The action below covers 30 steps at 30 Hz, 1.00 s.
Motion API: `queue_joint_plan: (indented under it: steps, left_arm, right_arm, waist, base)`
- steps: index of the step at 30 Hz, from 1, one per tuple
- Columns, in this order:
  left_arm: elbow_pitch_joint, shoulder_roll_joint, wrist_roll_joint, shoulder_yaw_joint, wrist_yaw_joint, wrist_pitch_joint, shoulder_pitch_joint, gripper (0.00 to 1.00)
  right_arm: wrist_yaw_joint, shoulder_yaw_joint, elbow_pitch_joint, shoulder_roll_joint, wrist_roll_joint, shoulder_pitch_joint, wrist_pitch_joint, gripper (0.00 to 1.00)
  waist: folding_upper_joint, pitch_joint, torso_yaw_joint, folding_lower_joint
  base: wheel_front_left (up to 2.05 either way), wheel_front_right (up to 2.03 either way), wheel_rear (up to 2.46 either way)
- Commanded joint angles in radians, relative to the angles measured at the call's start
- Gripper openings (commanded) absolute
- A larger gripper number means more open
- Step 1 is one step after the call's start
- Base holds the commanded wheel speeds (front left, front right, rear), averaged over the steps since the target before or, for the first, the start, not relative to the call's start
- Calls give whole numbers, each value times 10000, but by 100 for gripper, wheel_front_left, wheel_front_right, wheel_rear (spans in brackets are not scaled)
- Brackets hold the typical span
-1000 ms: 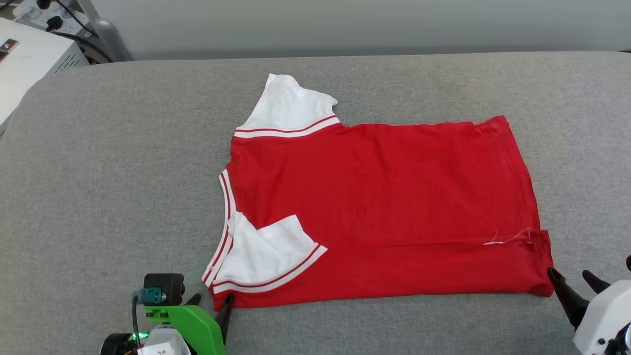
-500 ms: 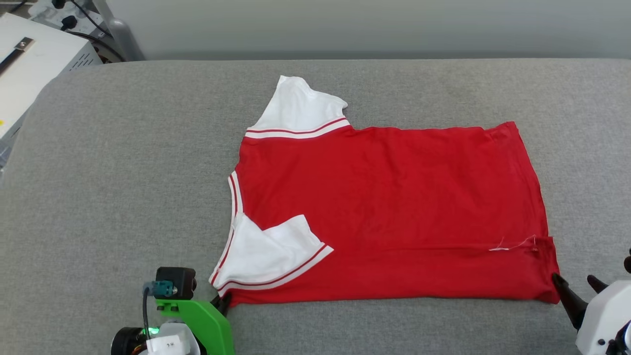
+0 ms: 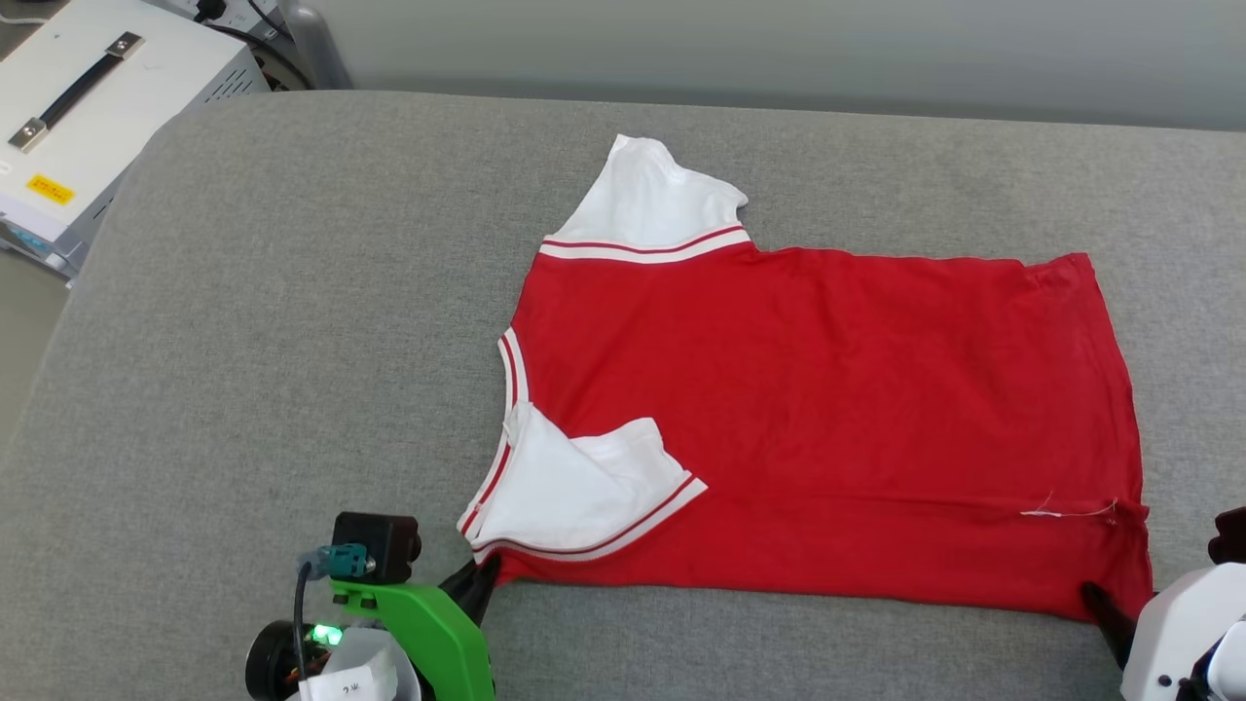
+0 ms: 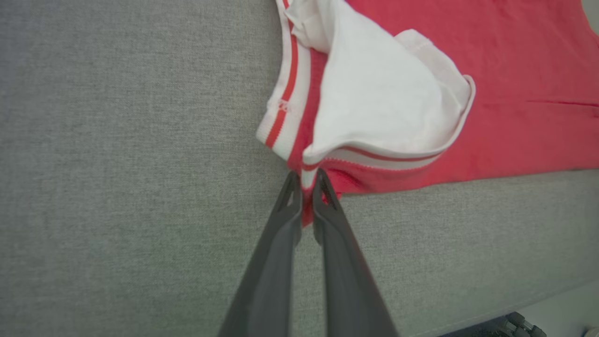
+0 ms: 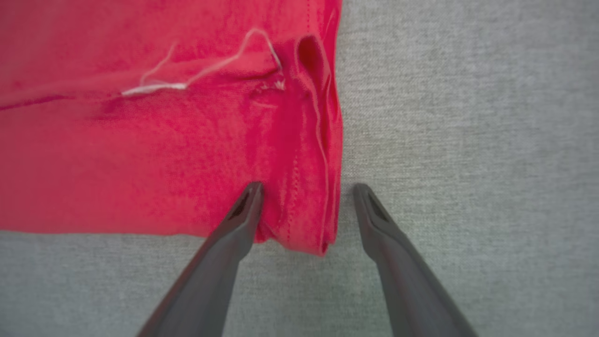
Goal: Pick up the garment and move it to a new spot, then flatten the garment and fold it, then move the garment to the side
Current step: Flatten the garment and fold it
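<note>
Item: garment [image 3: 827, 409], soft, light, likely draping; you are taking it by corners. At 7 o'clock, left gripper [image 4: 306, 180] is pinching one corner; at 5 o'clock, right gripper [image 5: 306, 189] is gaping astride the hem.

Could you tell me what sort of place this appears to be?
Probably a lab or test workspace: a grey fabric-covered table holds the garment, and beside it are a white equipment case with a carry handle and plugged-in cables.
</note>
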Motion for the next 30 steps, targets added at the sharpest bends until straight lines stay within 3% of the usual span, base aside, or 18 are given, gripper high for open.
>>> queue_joint_plan:
  steps: [1,4,5,7,18,25,30]
  left_arm:
    - [-80,86,68,18,59,35,16,0]
    - [-187,130,93,8,72,50,-1,0]
    - [-205,138,89,4,73,57,3,0]
    - [-217,160,64,2,80,85,24,0]
    - [76,334,-87,-62,176,289,362,0]
    - [140,435,-351,-131,292,496,897,0]
    - [130,597,-582,-193,380,743,1383,0]
  right_arm:
    - [-80,53,187,48,11,-174,32,100]
    - [-80,114,554,55,96,-191,186,96]
    - [-80,117,637,53,105,-199,213,52]
    - [-80,136,784,27,111,-239,179,0]
    - [-80,-187,934,-216,303,-148,-153,0]
    - [-80,-236,104,-589,770,750,322,0]
    - [-80,-505,-573,-497,973,1413,808,0]
  waist:
    - [103,116,96,0]
    - [103,173,133,0]
    - [103,181,138,0]
    - [103,178,137,0]
    - [103,-524,-45,0]
    - [103,-1121,-176,0]
    - [103,-1342,-311,0]
  base:
    - [0,0,0]
    - [0,0,0]
    - [0,0,0]
    - [0,0,0]
    - [0,0,0]
    - [0,0,0]
    - [0,0,0]
